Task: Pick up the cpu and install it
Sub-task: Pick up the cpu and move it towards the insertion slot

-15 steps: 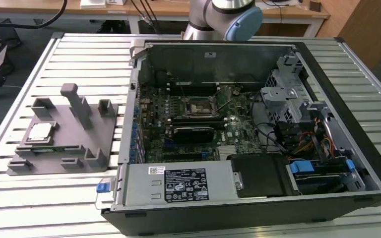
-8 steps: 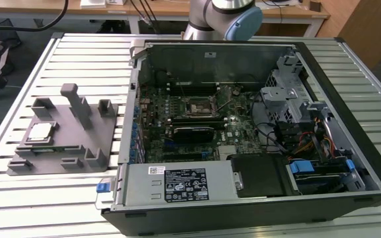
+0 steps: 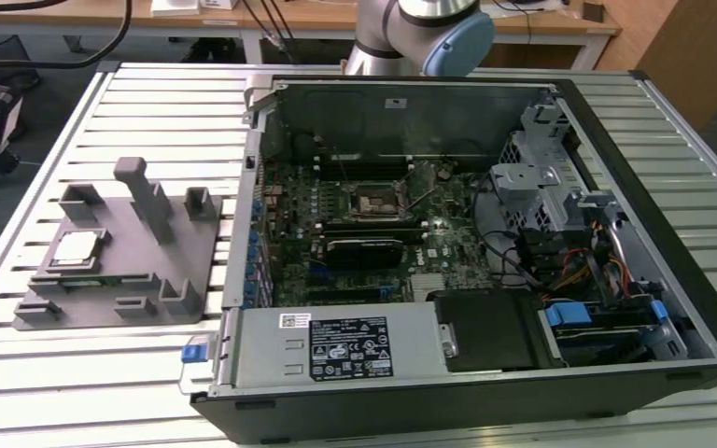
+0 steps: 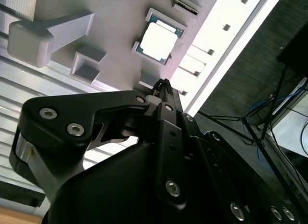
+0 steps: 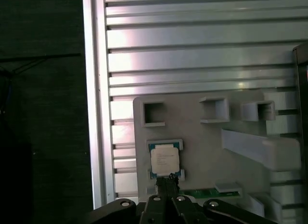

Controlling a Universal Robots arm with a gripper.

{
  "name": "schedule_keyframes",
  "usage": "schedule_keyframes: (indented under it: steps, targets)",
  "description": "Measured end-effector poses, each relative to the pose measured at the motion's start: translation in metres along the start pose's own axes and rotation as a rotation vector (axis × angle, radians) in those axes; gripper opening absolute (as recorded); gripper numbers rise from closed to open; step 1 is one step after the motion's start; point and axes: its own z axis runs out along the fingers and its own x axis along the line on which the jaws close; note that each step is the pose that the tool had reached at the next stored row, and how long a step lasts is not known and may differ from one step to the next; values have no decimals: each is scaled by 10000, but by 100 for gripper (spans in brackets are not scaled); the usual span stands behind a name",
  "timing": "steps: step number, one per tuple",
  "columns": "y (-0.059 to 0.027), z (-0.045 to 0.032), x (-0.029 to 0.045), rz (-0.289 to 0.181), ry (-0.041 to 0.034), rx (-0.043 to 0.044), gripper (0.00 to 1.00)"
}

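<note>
The cpu (image 3: 76,247) is a small square chip with a pale metal top, lying flat in a recess of the grey plastic fixture (image 3: 147,271) at the exterior view's left. Both wrist views look down on the cpu (image 4: 159,41) (image 5: 165,160) in the fixture (image 4: 115,21) (image 5: 207,147). My gripper (image 5: 167,183) (image 4: 162,85) hangs well above the chip, its tips pressed together with nothing between them. The dark motherboard socket (image 3: 372,199) sits inside the open computer case, with nothing in it that I can see.
The open computer case (image 3: 608,121) fills the exterior view's middle and right, with a power supply (image 3: 333,345) at its near side and cables at the right. A green board strip (image 5: 211,191) lies in the fixture. The slatted table's edge (image 5: 96,113) runs close to the fixture.
</note>
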Motion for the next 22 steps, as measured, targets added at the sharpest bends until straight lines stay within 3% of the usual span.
schedule_keyframes:
  steps: [10, 16, 22]
  targets:
    - [-5, 123, 3, 0, 10, 1, 11]
    - [-8, 212, 4, -35, 70, 5, 35]
    - [-11, 284, 6, -497, 119, 0, 58]
